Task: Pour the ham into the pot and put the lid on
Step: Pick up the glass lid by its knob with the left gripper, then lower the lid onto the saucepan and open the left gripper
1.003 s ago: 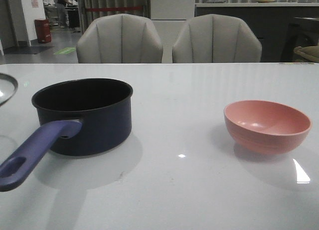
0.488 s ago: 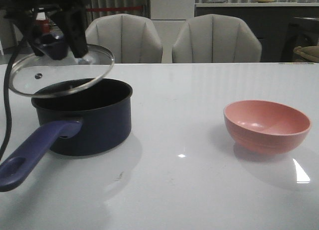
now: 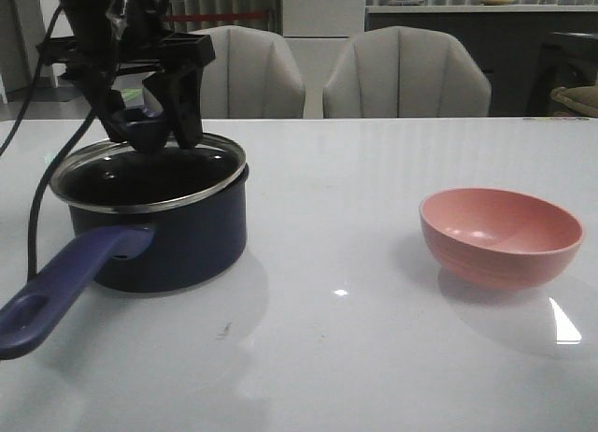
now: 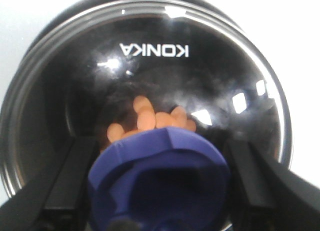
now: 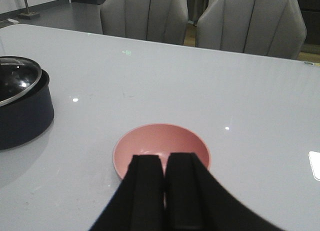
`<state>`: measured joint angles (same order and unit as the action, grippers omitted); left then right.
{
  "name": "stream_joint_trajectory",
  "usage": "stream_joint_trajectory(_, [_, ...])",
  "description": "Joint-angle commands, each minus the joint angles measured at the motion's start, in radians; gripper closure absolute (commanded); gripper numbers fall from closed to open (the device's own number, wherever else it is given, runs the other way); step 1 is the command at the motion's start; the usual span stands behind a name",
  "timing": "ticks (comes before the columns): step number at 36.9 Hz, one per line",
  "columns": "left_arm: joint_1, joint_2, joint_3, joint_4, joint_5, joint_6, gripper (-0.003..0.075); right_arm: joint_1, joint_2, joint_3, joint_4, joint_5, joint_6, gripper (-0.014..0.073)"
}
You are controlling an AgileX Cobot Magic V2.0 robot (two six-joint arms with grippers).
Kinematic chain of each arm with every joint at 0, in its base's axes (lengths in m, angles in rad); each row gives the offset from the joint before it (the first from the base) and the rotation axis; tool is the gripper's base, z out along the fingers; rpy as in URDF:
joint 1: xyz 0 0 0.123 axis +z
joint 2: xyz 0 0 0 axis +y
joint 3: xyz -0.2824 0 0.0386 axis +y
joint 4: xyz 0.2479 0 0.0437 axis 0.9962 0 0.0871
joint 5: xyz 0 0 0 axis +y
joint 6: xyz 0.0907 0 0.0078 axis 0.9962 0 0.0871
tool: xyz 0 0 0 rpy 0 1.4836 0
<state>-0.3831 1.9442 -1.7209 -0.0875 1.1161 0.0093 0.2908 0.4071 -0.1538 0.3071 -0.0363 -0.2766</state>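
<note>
Left pincer [image 3: 157, 123]: half a second ago it held the lid tilted above the rim; a second ago the pot stood open with the lid off at the table's left edge. Now the lid [image 3: 149, 173] sits on the pot [image 3: 159, 231], nearly level.

Directly beneath the pincer, the dark blue knob [image 4: 159, 178] stands between the fingers [image 4: 67, 178]. They still clamp it. Judgement: covering all but done; release and withdrawal remain.

Just beyond the knob, through the glass, the ham [image 4: 150, 120] lies as orange-pink pieces on the pot floor.

Well apart to the pincer's right: pink bowl [image 3: 501, 236], empty. Right pincer [image 5: 165, 191] is held level, short of it, fingers pressed together, holding nothing.
</note>
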Motion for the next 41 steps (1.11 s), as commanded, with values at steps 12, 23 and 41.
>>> stream_joint_trajectory(12, [-0.002, 0.022, -0.077, -0.008, 0.023, -0.022, 0.0417, 0.003, 0.003, -0.027, 0.003, -0.073, -0.004, 0.0426])
stream_joint_trajectory(23, [0.000, 0.022, -0.092, 0.023, 0.129, -0.022, 0.0416, 0.003, 0.003, -0.027, 0.003, -0.072, -0.004, 0.0426])
stream_joint_trajectory(41, [0.009, 0.020, -0.170, 0.004, 0.152, -0.023, 0.0416, 0.003, 0.003, -0.027, 0.003, -0.072, -0.004, 0.0426])
